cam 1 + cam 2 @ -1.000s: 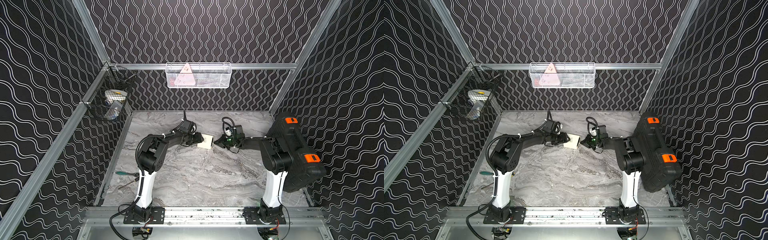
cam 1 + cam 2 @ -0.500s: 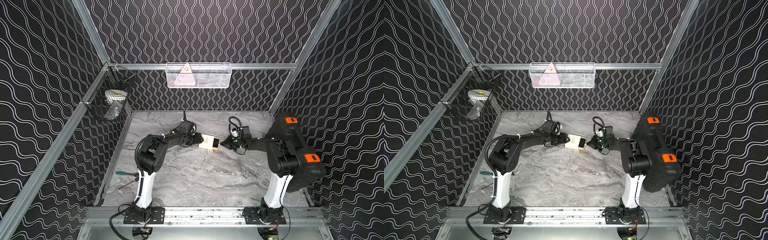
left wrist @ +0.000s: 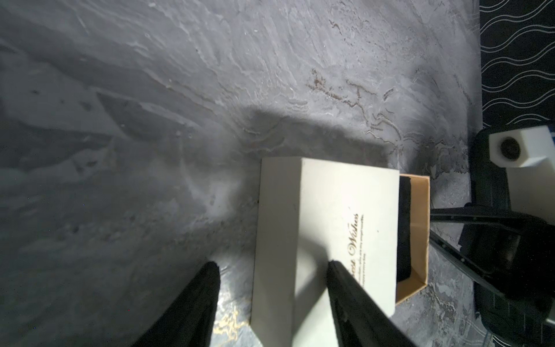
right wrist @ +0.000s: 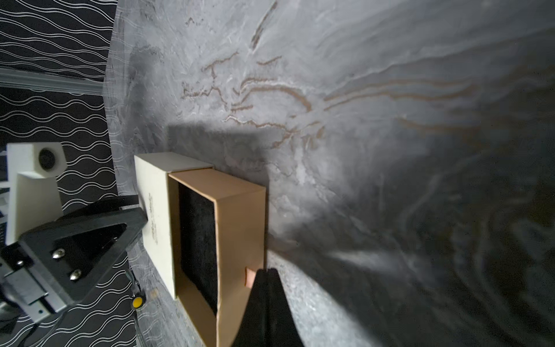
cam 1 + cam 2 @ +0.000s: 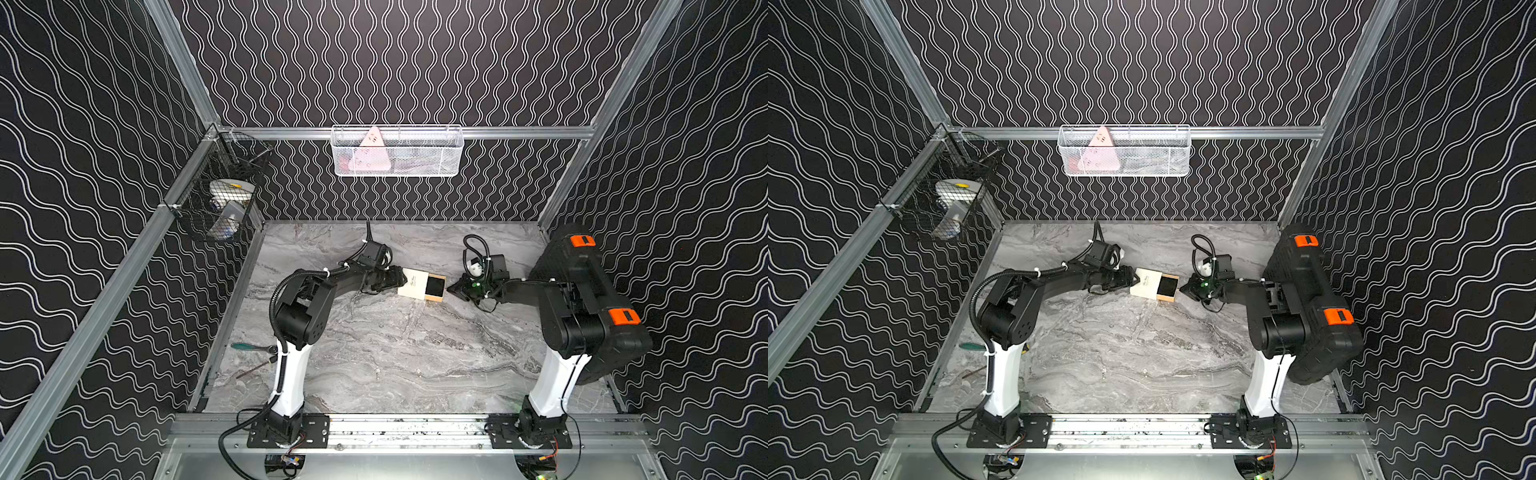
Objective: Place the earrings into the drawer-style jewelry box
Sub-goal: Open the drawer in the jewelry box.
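The drawer-style jewelry box (image 5: 412, 282) (image 5: 1145, 284) lies mid-table between my two arms, a cream sleeve (image 3: 330, 210) (image 4: 154, 195) with dark script on top. Its tan drawer (image 5: 435, 286) (image 4: 237, 216) sticks out on the right side, and the black lining shows. My left gripper (image 5: 404, 277) (image 3: 271, 264) is open at the sleeve's left end, one finger resting on the sleeve's top and the other beside it over the table. My right gripper (image 5: 451, 288) (image 4: 264, 270) is shut on a small tab on the drawer's front. The earrings are out of view.
A big black case with orange latches (image 5: 590, 291) stands along the right wall behind my right arm. A green-handled screwdriver (image 5: 249, 346) lies by the left wall. A white wire basket (image 5: 397, 151) hangs on the back wall and a black one (image 5: 220, 203) on the left.
The right gripper drew back to the right and the drawer slid out of the sleeve with it, baring the black lining. The left gripper stayed on the sleeve.
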Robot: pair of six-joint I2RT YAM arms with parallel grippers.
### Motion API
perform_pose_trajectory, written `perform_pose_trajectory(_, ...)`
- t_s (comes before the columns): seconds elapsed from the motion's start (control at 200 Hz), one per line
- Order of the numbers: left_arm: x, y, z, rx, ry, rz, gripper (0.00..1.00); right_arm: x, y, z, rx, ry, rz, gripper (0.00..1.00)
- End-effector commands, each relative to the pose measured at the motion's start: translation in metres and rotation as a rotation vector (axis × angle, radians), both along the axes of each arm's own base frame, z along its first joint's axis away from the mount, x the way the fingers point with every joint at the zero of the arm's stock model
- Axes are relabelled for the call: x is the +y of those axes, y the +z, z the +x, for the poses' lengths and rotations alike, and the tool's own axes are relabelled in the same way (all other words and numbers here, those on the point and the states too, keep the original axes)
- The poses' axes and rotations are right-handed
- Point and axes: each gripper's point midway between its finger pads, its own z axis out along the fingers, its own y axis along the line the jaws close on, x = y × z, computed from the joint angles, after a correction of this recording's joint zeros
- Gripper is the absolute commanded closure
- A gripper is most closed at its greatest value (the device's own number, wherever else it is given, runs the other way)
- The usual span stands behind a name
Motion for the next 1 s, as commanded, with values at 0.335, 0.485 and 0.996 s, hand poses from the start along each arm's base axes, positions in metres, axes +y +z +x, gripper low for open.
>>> perform_pose_trajectory(0.335, 0.0197, -0.0188, -0.0126, 0.082, 0.039, 0.092, 0.38, -0.0111, -0.0038, -0.0042, 0.003, -0.011, -0.055, 1.00)
perform_pose_trajectory(0.485, 0.0190, -0.0167, -0.0127, 0.079, 0.033, 0.093, 0.38, -0.0151, -0.0058, -0.0046, 0.008, -0.013, -0.066, 1.00)
perform_pose_trajectory(0.996, 0.0203, -0.0153, -0.0140, 0.076, 0.033, 0.097, 0.38, -0.0161, -0.0029, -0.0017, -0.003, -0.010, -0.065, 1.00)
